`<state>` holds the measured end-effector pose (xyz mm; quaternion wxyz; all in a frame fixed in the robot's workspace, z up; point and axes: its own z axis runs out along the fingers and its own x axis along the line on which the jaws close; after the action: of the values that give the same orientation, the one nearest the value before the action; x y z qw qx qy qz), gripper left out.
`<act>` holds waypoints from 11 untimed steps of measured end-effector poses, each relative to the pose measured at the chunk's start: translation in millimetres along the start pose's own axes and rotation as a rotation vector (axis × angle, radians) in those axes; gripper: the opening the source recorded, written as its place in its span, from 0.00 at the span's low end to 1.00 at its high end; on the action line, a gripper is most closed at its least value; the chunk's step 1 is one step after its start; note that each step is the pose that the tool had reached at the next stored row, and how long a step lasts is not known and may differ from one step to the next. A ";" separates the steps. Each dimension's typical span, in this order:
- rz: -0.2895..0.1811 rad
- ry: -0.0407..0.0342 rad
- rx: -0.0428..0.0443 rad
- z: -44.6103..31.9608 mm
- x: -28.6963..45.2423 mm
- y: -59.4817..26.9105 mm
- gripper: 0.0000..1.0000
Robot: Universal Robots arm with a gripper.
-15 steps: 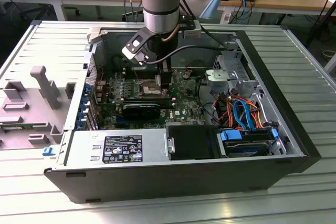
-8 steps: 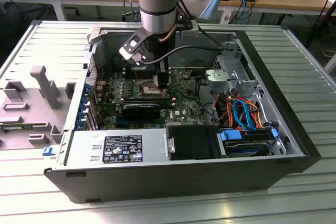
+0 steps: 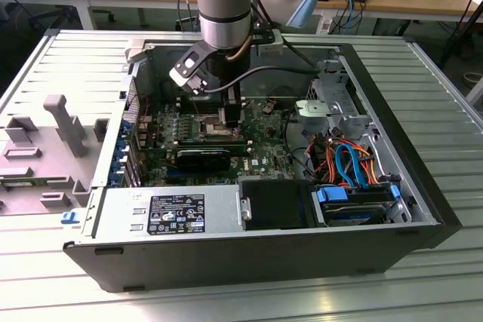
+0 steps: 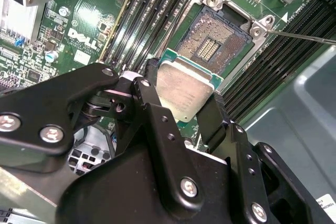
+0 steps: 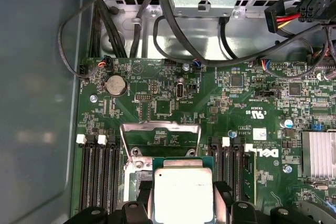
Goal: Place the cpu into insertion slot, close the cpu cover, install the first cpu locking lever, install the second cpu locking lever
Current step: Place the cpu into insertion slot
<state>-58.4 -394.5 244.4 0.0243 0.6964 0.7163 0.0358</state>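
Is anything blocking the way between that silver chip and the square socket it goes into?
Nothing visible does. The pincer holds the cpu near the insertion slot, whose contact field lies bare. The cpu cover looks swung up, clear of the opening.

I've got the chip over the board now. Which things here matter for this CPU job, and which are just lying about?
Job:
gripper, jaws shut on the cpu
insertion slot, bare
cpu cover, swung open

Just there:
memory slots
coin battery
heatsink
power supply
drive cables
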 end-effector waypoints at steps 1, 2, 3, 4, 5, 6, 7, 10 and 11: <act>0.000 0.0000 0.0000 0.1 0.0 -0.3 0.54; 0.000 0.0000 0.0000 0.2 0.0 -0.5 0.54; 0.000 0.0000 0.0000 0.3 0.1 -0.7 0.54; 0.000 0.0000 -0.0001 0.4 0.1 -1.0 0.54; 0.000 0.0000 0.0000 0.5 0.1 -1.2 0.54; 0.000 0.0000 0.0000 0.7 0.1 -1.5 0.54; 0.000 0.0000 0.0000 0.8 0.1 -1.8 0.54; 0.000 0.0000 0.0000 1.2 0.1 -2.4 0.54; 0.000 0.0000 0.0000 1.3 0.1 -2.7 0.54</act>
<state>-61.0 -394.4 242.9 0.0243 0.6965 0.7163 0.0358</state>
